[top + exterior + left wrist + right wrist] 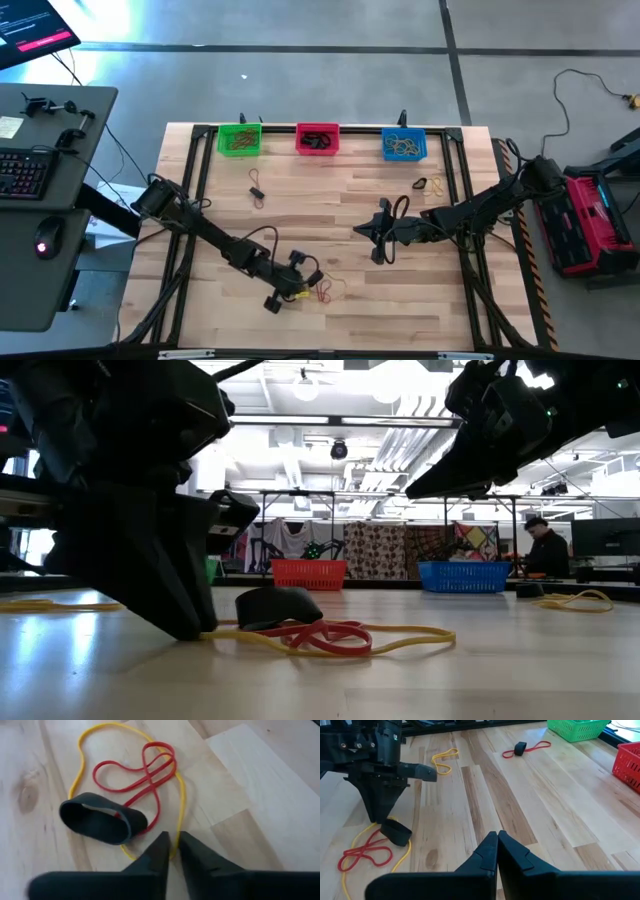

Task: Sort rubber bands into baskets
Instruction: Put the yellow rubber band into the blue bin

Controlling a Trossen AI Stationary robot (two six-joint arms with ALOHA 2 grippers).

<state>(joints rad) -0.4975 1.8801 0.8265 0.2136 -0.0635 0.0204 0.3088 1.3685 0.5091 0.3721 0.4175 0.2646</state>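
On the left, the left gripper [171, 854] is down at the near middle of the wooden bench [330, 320], its jaws nearly closed with only a narrow slit between the tips, which pinch the yellow rubber band [182, 795] at one edge of its loop. Inside that yellow loop lies a twisted red rubber band [145, 772], and a wide black rubber band [100, 822] rests on top of both, just beside the jaw tips. A small yellow band [445, 760] lies on the bench beyond the left arm.

Toward the far left, a red band with a black band [256, 190] lies loose on the bench, in front of the green basket [239, 139], which holds tan bands. The red basket [317, 139] sits at the far middle with dark bands inside, and the blue basket [404, 145] to its right holds tan bands. All three stand in a row along the far edge.

Right of centre, the right gripper [497, 851] hangs over bare bench with its jaws closed tip to tip, holding nothing. Beyond it, near the blue basket, a yellow band and a black band [430, 185] lie together.
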